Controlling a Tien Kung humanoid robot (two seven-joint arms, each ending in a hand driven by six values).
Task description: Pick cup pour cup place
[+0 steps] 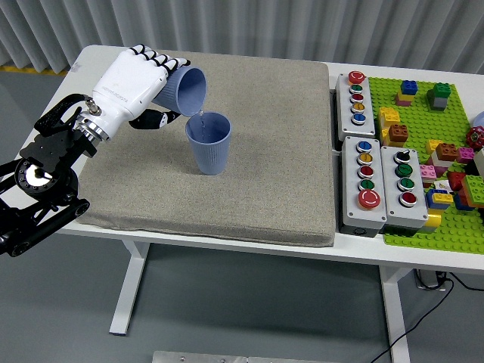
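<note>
- White table [227, 246] carries a grey felt mat [257, 166] over most of its top, from the left edge to near the button boxes.
- Green building-block plate [423, 227] with coloured blocks lies along the table's right edge.
- Three grey button boxes [382, 185] sit between the mat and the plate.
- Left hand [128, 85], white, is over the mat's far left corner, its fingers wrapped around a blue cup.
- That held cup [184, 91] is tipped on its side, mouth toward the right, rim just above the second cup.
- Second blue cup [209, 142] stands upright on the mat, left of its middle.
</note>
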